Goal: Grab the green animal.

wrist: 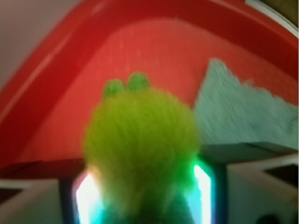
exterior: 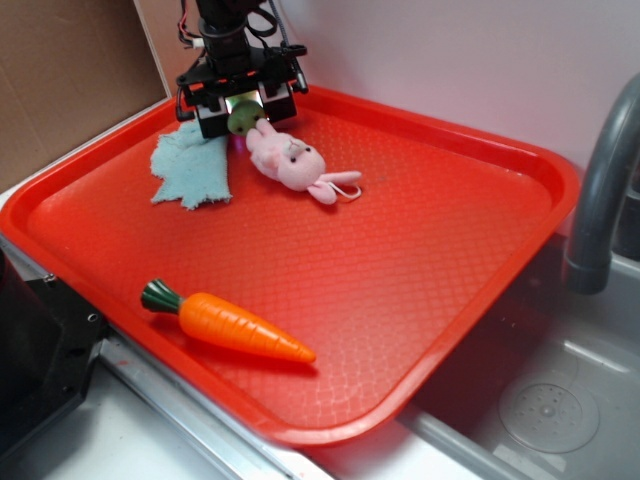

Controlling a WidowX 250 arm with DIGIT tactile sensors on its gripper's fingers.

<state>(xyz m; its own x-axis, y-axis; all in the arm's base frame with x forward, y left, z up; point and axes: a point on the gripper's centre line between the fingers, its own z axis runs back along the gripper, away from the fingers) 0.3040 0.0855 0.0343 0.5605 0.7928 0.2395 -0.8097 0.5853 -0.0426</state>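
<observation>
At the far corner of the red tray point(exterior: 480, 300), beside the pink bunny point(exterior: 290, 160), the jaws pinch the green animal point(wrist: 140, 140), whose soft fuzz could slip free.

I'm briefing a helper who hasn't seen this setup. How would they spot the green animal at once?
Look to the far left corner of the red tray, where the gripper stands. The green animal sits between its jaws, just above the pink bunny and beside the teal cloth. It is the only small, round, fuzzy yellow-green thing.
</observation>
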